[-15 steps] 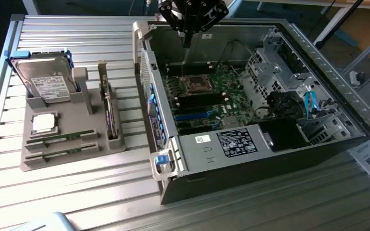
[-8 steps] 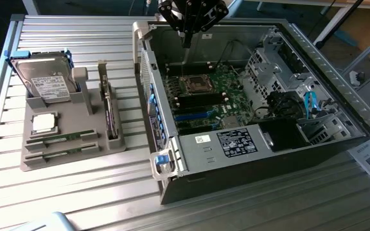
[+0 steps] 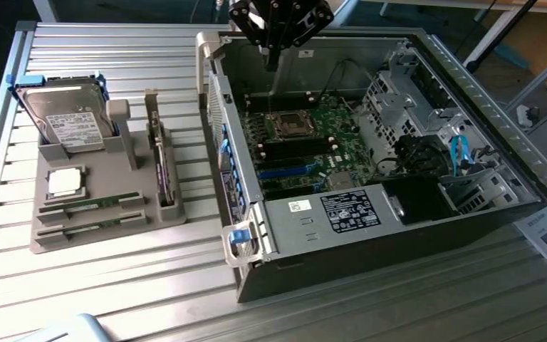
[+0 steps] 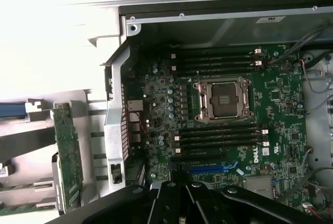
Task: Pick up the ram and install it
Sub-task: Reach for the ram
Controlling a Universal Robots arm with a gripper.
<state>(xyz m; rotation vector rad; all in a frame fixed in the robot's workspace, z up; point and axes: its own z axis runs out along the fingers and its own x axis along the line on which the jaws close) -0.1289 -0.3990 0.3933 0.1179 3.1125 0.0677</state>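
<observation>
Two ram sticks [image 3: 91,206] stand on edge in slots at the front of a grey holder [image 3: 112,235] on the exterior view's left, thin green boards with dark chips. My gripper [image 3: 271,63] hangs above the far end of the open computer case [image 3: 378,214], well away from the ram. In the wrist view its black fingers [image 4: 171,203] are shut together with nothing between them, above the motherboard [image 4: 281,104]. Empty black memory slots [image 4: 218,60] run on both sides of the processor socket [image 4: 223,98].
The holder also carries an upright hard drive [image 3: 65,121], a square silver processor chip [image 3: 66,182] and a dark expansion card [image 3: 164,171] standing on edge. Cables and a drive cage [image 3: 444,164] fill the case's right side. The slatted table [image 3: 112,299] lies around them.
</observation>
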